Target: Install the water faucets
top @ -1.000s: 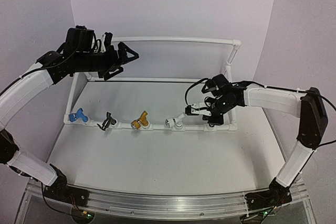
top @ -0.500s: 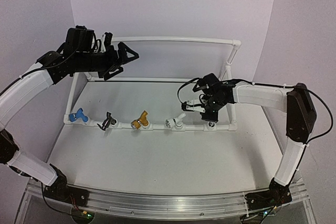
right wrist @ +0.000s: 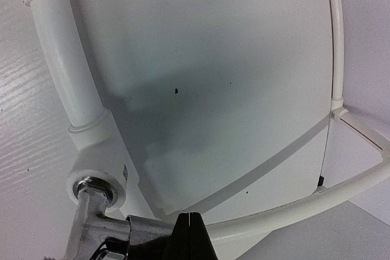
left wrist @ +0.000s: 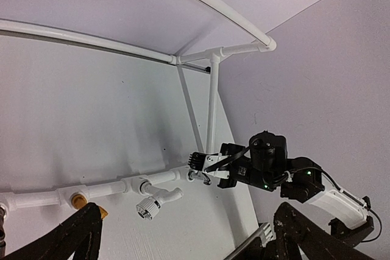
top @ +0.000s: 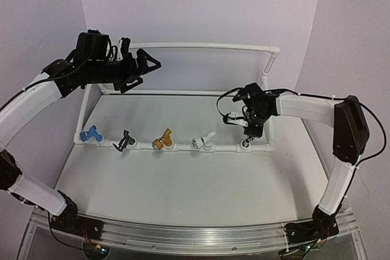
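Note:
Five faucets sit in the front rail of the white pipe frame (top: 201, 45): blue (top: 91, 133), black (top: 126, 140), gold (top: 163, 140), white and silver. The silver faucet (top: 245, 145) is at the rail's right end socket. My right gripper (top: 248, 133) points down onto it. In the right wrist view the gripper (right wrist: 191, 226) is closed against the silver faucet (right wrist: 91, 211), whose stem is in the socket. The left wrist view shows the same contact (left wrist: 207, 176). My left gripper (top: 143, 65) is open and empty, high above the frame's back left.
The frame's back rail (left wrist: 91, 39) and right upright (top: 266, 68) stand close behind the right arm. Purple walls enclose the back and sides. The white table (top: 183, 181) runs from the front rail to the metal edge by the arm bases.

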`<state>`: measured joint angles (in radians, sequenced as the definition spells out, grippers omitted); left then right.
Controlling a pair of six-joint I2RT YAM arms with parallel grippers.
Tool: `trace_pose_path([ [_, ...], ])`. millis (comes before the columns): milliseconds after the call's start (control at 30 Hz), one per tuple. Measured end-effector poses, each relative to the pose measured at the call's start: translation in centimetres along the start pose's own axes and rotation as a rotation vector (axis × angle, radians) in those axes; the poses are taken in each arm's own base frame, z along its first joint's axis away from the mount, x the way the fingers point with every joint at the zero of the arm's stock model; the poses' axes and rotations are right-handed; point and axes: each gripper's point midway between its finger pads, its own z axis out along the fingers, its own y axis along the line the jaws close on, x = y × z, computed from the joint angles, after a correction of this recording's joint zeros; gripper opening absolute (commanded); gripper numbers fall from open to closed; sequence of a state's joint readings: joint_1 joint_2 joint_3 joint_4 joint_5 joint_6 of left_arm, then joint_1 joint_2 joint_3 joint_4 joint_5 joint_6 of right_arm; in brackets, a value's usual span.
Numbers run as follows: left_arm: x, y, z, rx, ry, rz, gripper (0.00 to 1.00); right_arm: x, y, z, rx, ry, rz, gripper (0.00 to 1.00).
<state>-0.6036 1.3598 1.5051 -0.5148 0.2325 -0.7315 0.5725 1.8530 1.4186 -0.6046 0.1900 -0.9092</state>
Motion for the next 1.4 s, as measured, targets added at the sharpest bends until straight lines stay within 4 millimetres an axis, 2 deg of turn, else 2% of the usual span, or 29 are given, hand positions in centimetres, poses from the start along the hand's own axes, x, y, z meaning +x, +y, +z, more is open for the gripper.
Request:
trace_pose_path([
  [200,-0.1,0.1,0.0,-0.002,-0.002,-0.001,0.98,2.5,1.0,0.7,-0.051,0.06,-0.022,0.0],
  [333,0.0,0.1,0.0,-0.002,-0.001,-0.001,0.98,4.0,3.1,0.7,-0.122,0.084,-0.061,0.0],
  [433,0.0,0.1,0.0,-0.002,0.0,-0.001,0.98,4.3,4.5,0.3,-0.177,0.072,-0.079,0.0],
  [767,-0.1,0.2,0.0,-0.003,-0.001,-0.002,0.98,3.2,6.9,-1.6,-0.269,-0.059,-0.069,0.0],
  [1033,-0.2,0.3,0.0,-0.006,-0.004,-0.003,0.98,3.7,9.4,-0.7,-0.322,-0.066,-0.069,0.0],
  [1400,-0.2,0.3,0.0,-0.006,-0.005,-0.003,0.98,-0.4,9.1,-2.1,-0.244,-0.208,-0.068,0.0],
])
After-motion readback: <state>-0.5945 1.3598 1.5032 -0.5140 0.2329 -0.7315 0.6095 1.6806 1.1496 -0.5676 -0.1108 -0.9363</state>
